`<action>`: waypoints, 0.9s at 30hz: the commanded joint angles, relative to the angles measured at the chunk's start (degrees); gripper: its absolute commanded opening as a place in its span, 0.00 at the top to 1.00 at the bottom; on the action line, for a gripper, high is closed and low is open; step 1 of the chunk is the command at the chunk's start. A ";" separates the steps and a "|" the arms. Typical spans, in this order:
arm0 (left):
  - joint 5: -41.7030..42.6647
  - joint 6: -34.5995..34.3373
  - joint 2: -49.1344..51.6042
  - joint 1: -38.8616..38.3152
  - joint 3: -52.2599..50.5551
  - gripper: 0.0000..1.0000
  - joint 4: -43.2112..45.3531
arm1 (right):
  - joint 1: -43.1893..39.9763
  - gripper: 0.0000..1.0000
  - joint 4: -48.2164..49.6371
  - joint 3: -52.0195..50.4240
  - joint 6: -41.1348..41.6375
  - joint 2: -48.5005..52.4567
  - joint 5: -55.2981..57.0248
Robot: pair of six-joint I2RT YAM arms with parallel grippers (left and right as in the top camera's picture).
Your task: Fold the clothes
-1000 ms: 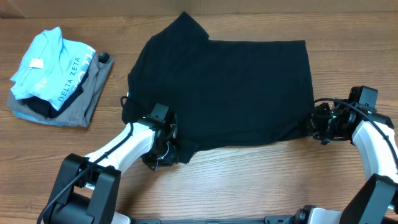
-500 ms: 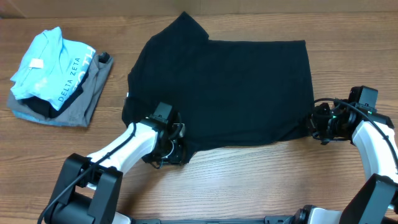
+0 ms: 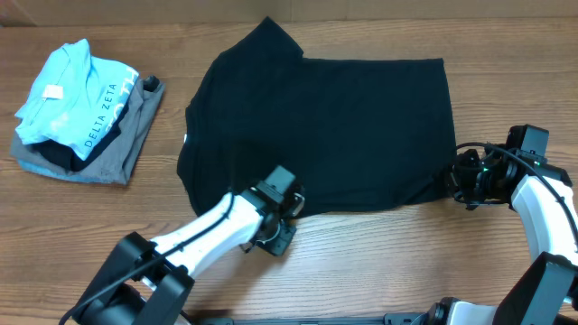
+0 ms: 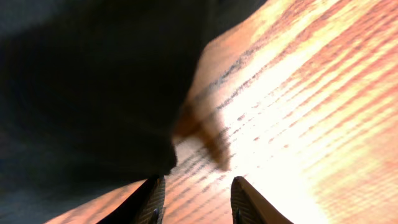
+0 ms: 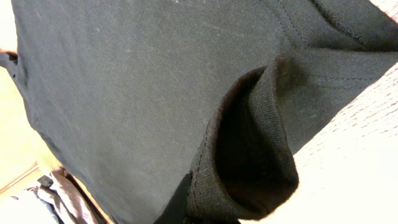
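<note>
The black T-shirt lies spread over the middle of the table, with a small white tag at its left edge. My left gripper stands open at the shirt's front edge. In the left wrist view its fingers frame bare wood, the left gripper holds nothing, and the black cloth lies just beyond its left finger. My right gripper is shut on the shirt's front right corner. The right wrist view shows the rolled hem pinched in the right gripper.
A light blue shirt lettered "DELTA ZETA" rests on a folded grey garment at the back left. Bare wooden table runs along the front, between the two arms.
My left gripper has opened, let go of the shirt's front left part, and moved right along the front edge. The right arm has not moved.
</note>
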 commanded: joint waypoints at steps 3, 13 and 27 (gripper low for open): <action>-14.88 -2.51 -1.29 -3.13 1.92 0.61 -0.87 | 0.22 0.96 0.00 0.24 0.04 -0.09 0.31; -18.38 -3.02 -1.07 -3.93 2.67 0.59 -0.22 | 0.22 0.96 -0.04 0.24 0.02 -0.09 0.55; -20.76 -4.98 3.91 -7.08 2.60 0.54 0.90 | 0.22 0.96 -0.63 0.24 -0.37 -0.09 0.55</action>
